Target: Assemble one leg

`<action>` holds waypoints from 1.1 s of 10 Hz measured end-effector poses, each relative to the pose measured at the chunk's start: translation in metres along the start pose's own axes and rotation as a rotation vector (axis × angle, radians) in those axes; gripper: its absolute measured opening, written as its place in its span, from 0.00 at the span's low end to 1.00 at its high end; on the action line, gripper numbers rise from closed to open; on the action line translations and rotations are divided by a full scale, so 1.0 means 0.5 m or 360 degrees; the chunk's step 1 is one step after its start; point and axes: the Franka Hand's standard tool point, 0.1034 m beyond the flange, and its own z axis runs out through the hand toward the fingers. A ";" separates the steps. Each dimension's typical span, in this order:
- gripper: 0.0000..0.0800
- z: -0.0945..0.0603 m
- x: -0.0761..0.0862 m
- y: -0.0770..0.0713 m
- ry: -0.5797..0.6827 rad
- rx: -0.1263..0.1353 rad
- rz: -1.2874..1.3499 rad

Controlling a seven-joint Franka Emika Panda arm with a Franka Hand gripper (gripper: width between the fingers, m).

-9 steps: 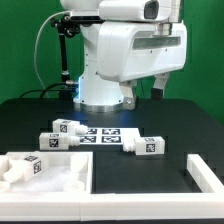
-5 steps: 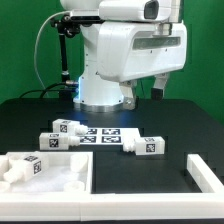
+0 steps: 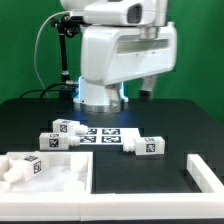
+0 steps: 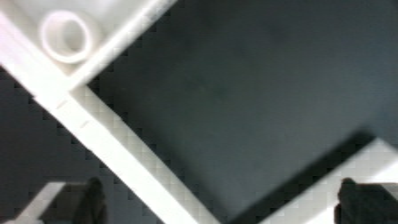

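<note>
1. Fingers [image 4: 63, 203] are being held wide apart, with bare table [image 4: 249, 100] showing between them. Nothing is being gripped.
2. In the wrist view the gripper [image 4: 214, 205] is being held clear above the table. Past the fingers, the raised edge of the panel [image 4: 98, 130] and a round hole [image 4: 68, 38] in it are being shown. No leg is lying between or just beside the fingers.
3. In the exterior view one leg [image 3: 148, 146] is lying on the table, just beside the marker board [image 3: 105, 136]. A second leg [image 3: 67, 128] and a third leg [image 3: 45, 140] are lying at the board's other end. A fourth leg [image 3: 30, 166] is resting on the panel. All are lying well apart from the fingers. The fingers themselves are not being made out clearly in that view.
4. The step in hand is being judged as the approach to a first leg. Nothing is yet being carried, and no leg is seen fitted to the panel.
5. For the next move, the gripper is being called on to come over one loose leg. The fingers are to be turned across its narrow faces and lowered until the leg lies between them, and only then closed. Care is being called for beside the marker board, so that a finger is not set down on it.
</note>
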 end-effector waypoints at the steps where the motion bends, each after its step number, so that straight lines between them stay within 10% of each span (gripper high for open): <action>1: 0.81 0.005 -0.023 0.011 -0.0015 0.0013 -0.0077; 3: 0.81 0.018 -0.077 0.039 -0.0008 0.0012 -0.0343; 8: 0.81 0.031 -0.092 0.038 0.0005 0.0009 -0.0420; 11: 0.81 0.127 -0.220 0.001 0.0055 -0.0070 -0.0739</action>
